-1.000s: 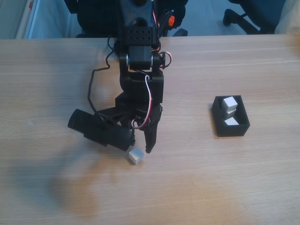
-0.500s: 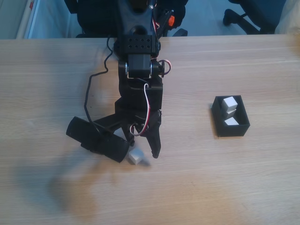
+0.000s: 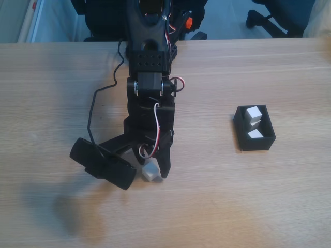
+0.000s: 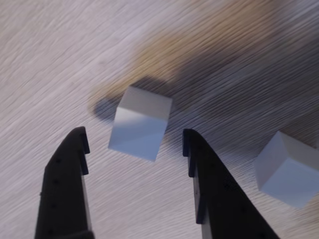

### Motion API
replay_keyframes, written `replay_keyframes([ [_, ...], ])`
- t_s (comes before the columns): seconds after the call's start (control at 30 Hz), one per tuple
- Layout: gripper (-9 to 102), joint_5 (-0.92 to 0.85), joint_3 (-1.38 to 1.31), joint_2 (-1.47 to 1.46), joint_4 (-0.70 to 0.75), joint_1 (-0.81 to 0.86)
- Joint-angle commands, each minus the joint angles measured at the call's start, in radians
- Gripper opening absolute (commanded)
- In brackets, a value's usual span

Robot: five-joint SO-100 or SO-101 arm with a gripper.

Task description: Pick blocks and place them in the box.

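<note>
We've got the arm (image 3: 150, 88) reaching forward and bent down over the bench (image 3: 258, 206), pincer (image 4: 134, 142) low and spread wide. A white block (image 4: 139, 123) sits between the fingers, touching neither as far as we can tell. Another block (image 4: 286, 169) lies just to the right in the wrist view. The black box (image 3: 254, 140) stands well apart on the right, with blocks inside.
</note>
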Motion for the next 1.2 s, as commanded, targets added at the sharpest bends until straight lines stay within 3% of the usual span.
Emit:
replay_keyframes([
  [0.0,20,-0.012,-0.06,-0.005,-0.02,0.0],
  [0.27,15,-0.012,-0.086,-0.043,-0.029,0.003],
  [0.47,3,-0.017,-0.086,-0.044,-0.026,-0.006],
  [0.63,0,-0.012,-0.077,0.003,0.002,-0.018],
  [0.87,0,0.0,0.015,0.218,0.037,-0.109],
  [1.17,1,0.008,0.258,0.592,0.04,-0.353],
])
